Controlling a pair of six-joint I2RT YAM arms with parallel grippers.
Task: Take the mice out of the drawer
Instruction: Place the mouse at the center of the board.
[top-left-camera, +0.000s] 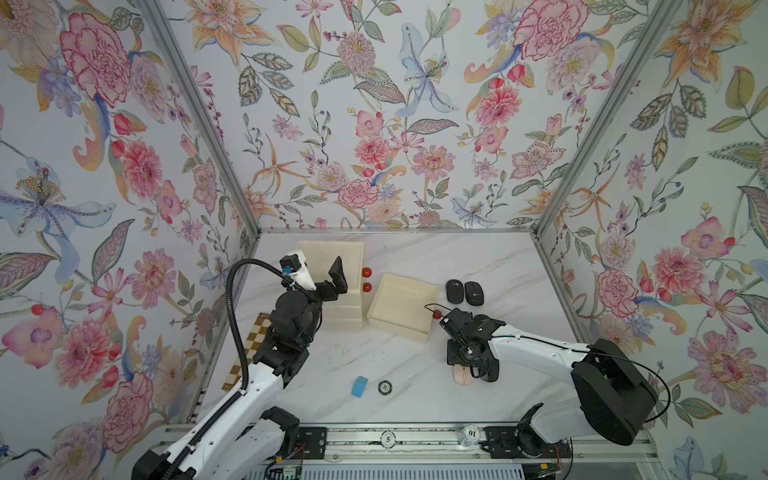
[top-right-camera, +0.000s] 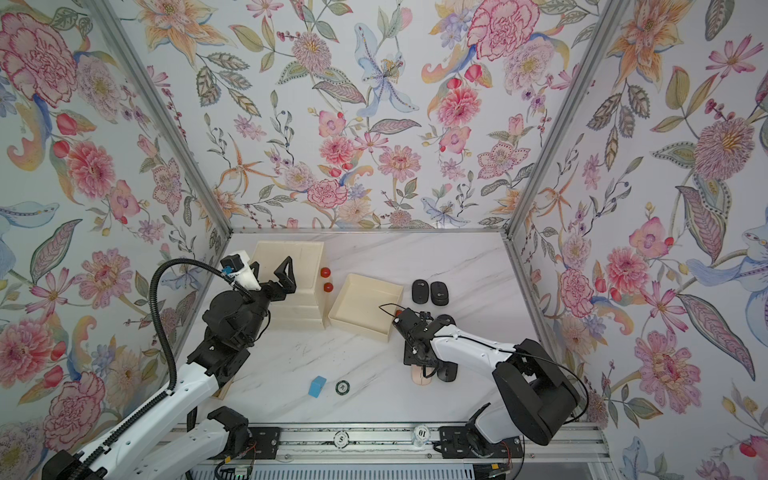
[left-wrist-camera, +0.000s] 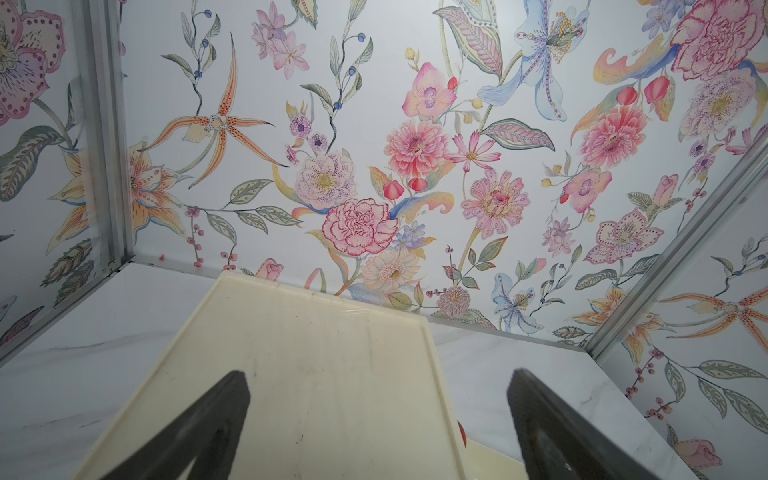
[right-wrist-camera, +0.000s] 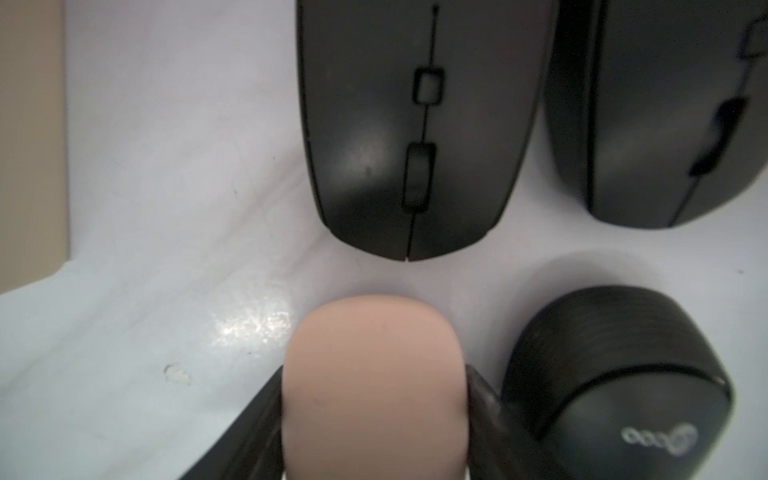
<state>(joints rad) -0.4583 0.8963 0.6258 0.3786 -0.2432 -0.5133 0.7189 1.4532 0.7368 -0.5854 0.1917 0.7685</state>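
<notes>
1. Robot lab test cell, pretty sure.
2. Floral-wallpaper panels (top-left-camera: 374, 124) on silver aluminium posts (top-left-camera: 598, 120) box in the white marble-look tabletop (top-left-camera: 498, 257).
3. Two white-and-black robot arms (top-left-camera: 536, 349) mounted on a silver rail (top-left-camera: 415, 442) fronting that tabletop.

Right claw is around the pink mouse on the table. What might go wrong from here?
1. The right claw flanks the pink mouse. One finger sits almost against the neighbouring black mouse, so opening wider may shove that one.
2. If a pad sticks on lift-off, the pink mouse may drag into the black mouse ahead.
</notes>
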